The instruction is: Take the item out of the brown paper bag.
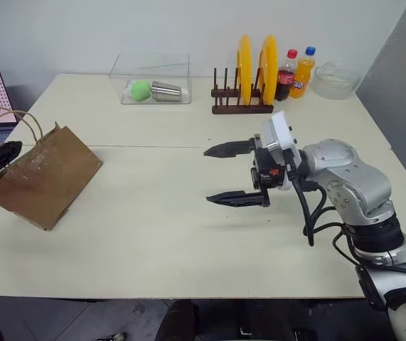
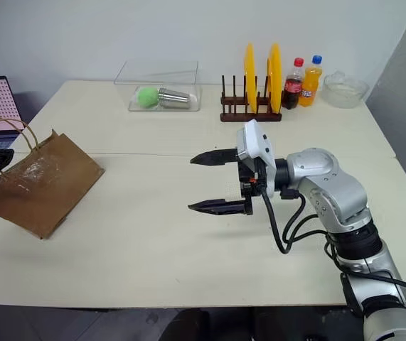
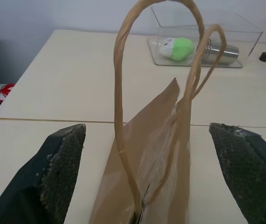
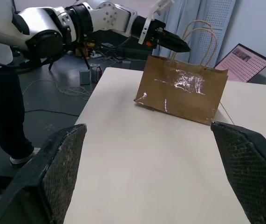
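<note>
The bag stands upright at the table's left edge; the left gripper, jaws apart, straddles its handles to steady it. The right gripper waits mid-table, jaws apart.

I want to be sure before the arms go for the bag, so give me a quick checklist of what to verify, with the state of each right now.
1. Left gripper open, one finger on each side of the brown paper bag's handles: ok.
2. Right gripper open and holding nothing: ok.
3. Bag resting steady on the table: ok, it stands upright on its base.
4. Item visible inside the bag: cannot tell, the bag's walls hide its inside.
5. Free table between the right gripper and the bag: ok, nothing lies there.
6. Plate rack and soda bottles far from the bag: ok, they stand at the table's far edge.
</note>
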Robot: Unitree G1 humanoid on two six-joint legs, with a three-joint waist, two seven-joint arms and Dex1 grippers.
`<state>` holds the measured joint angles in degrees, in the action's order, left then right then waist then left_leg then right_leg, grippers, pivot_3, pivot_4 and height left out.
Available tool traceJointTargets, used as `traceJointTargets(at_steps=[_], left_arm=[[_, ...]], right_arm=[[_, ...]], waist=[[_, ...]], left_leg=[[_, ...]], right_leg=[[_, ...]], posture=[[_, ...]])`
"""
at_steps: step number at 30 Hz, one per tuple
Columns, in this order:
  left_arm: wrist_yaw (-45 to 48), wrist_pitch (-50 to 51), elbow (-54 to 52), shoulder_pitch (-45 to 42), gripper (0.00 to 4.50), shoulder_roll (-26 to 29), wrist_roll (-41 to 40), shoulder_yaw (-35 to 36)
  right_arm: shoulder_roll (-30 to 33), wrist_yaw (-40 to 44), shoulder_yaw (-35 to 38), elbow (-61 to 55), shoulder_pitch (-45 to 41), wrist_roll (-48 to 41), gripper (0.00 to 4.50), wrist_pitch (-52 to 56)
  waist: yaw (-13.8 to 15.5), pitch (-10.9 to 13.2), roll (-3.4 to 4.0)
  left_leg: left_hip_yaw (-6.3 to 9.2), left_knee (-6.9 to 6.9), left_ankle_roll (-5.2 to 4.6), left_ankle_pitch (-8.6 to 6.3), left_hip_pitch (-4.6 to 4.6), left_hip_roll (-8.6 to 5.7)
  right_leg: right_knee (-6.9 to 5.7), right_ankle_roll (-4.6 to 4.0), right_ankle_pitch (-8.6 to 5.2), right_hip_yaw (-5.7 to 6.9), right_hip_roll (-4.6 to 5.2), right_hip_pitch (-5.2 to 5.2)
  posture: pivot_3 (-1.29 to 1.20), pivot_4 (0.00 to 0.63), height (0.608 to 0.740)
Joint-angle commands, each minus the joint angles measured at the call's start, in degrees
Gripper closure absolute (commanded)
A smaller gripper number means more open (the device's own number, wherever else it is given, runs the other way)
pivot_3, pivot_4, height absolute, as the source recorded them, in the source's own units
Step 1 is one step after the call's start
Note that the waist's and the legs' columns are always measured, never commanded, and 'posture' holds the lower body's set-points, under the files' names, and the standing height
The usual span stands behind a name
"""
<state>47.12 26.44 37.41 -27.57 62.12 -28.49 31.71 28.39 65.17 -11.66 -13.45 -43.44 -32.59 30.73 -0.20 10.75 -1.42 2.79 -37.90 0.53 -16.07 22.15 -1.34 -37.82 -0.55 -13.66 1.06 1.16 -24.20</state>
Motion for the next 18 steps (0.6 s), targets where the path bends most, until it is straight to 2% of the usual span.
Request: traceJointTargets(at_steps=[1, 8, 11, 18], left_arm=[[1.7, -3.6, 3.5, -4.3, 0.03, 2.1, 2.3, -1.9], [3.8, -5.5, 8.9, -12.0, 0.03, 4.1, 4.1, -3.8], [5.8, -5.7, 11.1, -13.6, 0.67, 5.5, 4.5, -4.3], [8.3, -6.5, 13.3, -17.3, 2.95, 5.4, 6.6, -7.3]], right_arm=[[0.1, 0.0, 0.4, -1.9, -0.1, 0.3, 0.00, -0.8], [0.6, -0.4, 0.3, -2.0, -0.4, 1.0, 0.00, -0.7], [0.6, -0.7, 0.4, -1.9, -0.4, 1.1, 0.00, -0.5], [0.2, -0.9, 0.2, -2.1, -0.2, 1.3, 0.00, -0.3]], waist=[[0.0, 0.0, 0.00], [-0.1, 0.0, -0.04], [-0.4, 0.0, -0.04], [-0.4, 0.0, -0.07]], left_leg=[[-0.01, 0.00, 0.00, 0.00, 0.00, 0.00], [-0.01, -0.05, 0.00, 0.00, 0.00, 0.00], [-0.04, -0.05, 0.00, 0.00, 0.00, 0.00], [-0.03, -0.08, -0.01, 0.01, 0.00, -0.01]], right_leg=[[0.00, 0.00, 0.00, 0.00, 0.00, 0.00], [-0.10, 0.00, 0.00, 0.03, 0.00, -0.01], [-0.15, 0.01, 0.00, 0.01, 0.00, -0.05], [-0.18, 0.01, 0.00, 0.04, -0.01, -0.04]], posture=[[0.00, 0.150, 0.740], [0.00, 0.150, 0.740], [0.00, 0.150, 0.740], [0.00, 0.150, 0.740]])
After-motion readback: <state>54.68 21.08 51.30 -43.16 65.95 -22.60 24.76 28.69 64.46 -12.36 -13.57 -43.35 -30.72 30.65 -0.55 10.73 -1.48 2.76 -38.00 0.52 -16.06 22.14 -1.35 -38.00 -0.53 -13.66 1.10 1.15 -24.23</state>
